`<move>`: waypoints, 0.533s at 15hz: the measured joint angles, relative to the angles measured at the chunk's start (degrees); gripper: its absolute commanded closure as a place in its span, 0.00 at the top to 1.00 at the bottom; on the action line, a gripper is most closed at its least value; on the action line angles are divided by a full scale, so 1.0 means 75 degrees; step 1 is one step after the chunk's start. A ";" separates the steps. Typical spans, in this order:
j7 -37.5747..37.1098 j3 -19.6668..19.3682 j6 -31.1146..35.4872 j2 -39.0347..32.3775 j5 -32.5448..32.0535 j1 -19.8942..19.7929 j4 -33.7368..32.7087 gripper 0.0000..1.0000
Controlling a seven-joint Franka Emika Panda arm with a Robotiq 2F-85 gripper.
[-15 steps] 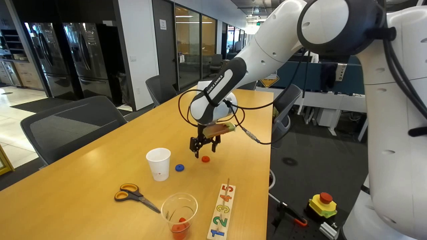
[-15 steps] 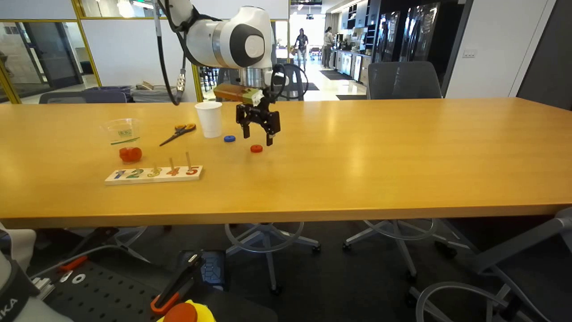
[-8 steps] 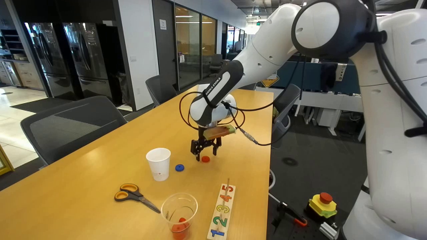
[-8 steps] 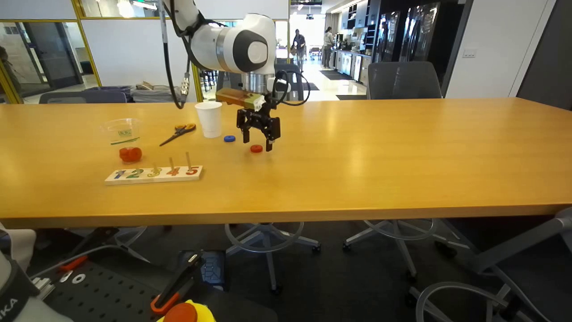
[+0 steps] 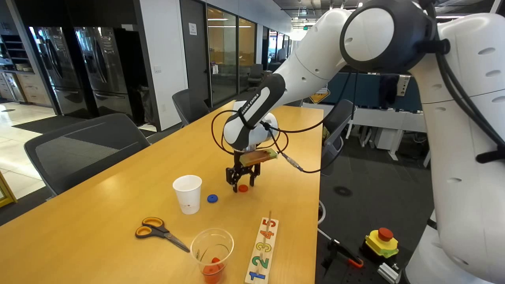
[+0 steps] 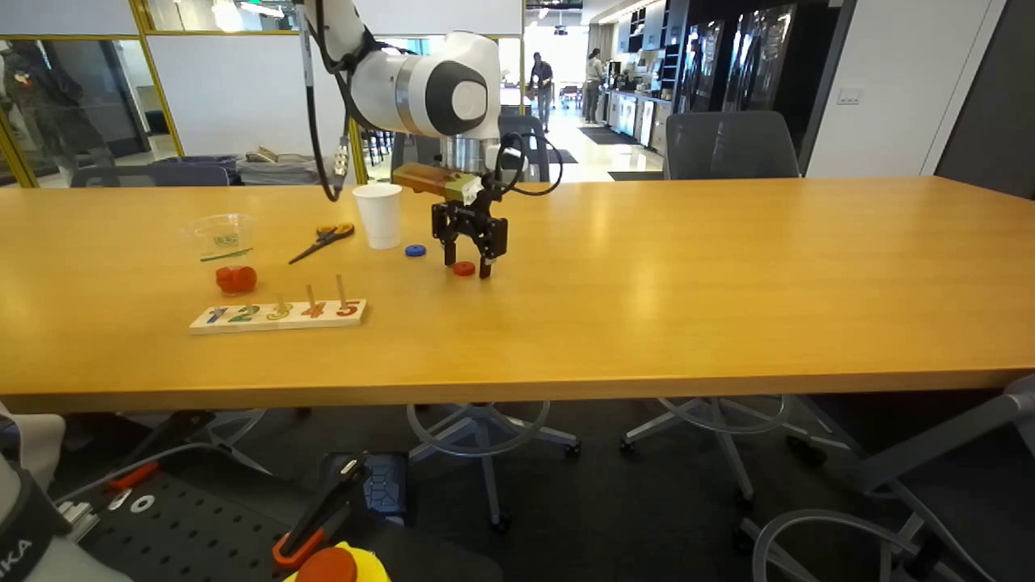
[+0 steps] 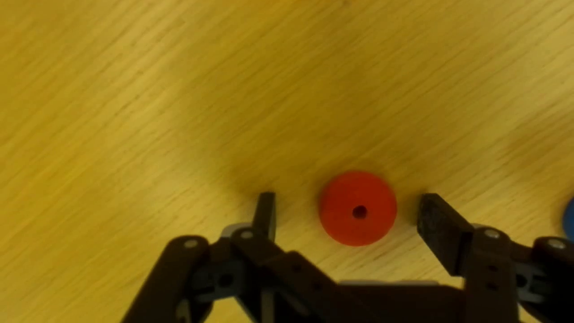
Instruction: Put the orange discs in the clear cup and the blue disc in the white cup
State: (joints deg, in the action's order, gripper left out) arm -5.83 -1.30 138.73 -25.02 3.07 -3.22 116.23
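A lone orange disc [image 7: 358,208] lies flat on the table, between the two fingertips of my gripper [image 7: 348,197]. The jaws are open, with a gap on each side of the disc, wider on the left in the wrist view. Both exterior views show the fingertips low around it, close to the tabletop. The blue disc [image 5: 212,198] rests between that spot and the white cup [image 5: 188,195], which stands upright; the blue disc's edge [image 7: 569,219] shows at the wrist view's right side. Orange discs [image 5: 212,272] sit at the bottom of the upright clear cup [image 5: 213,238].
Scissors [image 5: 161,232] with orange-lined handles lie near both cups. A numbered wooden peg board [image 6: 279,316] lies beside the clear cup [image 6: 222,236]. The long table [image 6: 687,267] has its edge [image 6: 566,390] facing the camera in an exterior view. Chairs [image 5: 86,146] stand along it.
The gripper has come down over the lone orange disc, and its fingers have drawn somewhat closer together. Discs and cups stay where they were.
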 measured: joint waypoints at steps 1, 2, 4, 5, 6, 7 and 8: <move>0.0000 -0.0001 0.0000 0.0000 0.0000 -0.0009 -0.0023 0.42; 0.0000 -0.0001 0.0000 0.0000 0.0000 -0.0015 -0.0043 0.35; 0.0000 -0.0001 0.0002 0.0012 0.0000 -0.0016 -0.0075 0.21; 0.0000 -0.0002 0.0001 0.0021 0.0000 -0.0016 -0.0084 0.24; -0.0001 -0.0002 0.0002 0.0047 0.0000 -0.0015 -0.0094 0.24; -0.0001 -0.0002 0.0005 0.0047 0.0000 -0.0012 -0.0094 0.25; -0.0001 -0.0002 0.0010 0.0043 0.0000 -0.0010 -0.0092 0.25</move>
State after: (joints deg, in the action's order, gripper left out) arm -5.84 -1.31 138.80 -24.70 3.07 -3.29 115.54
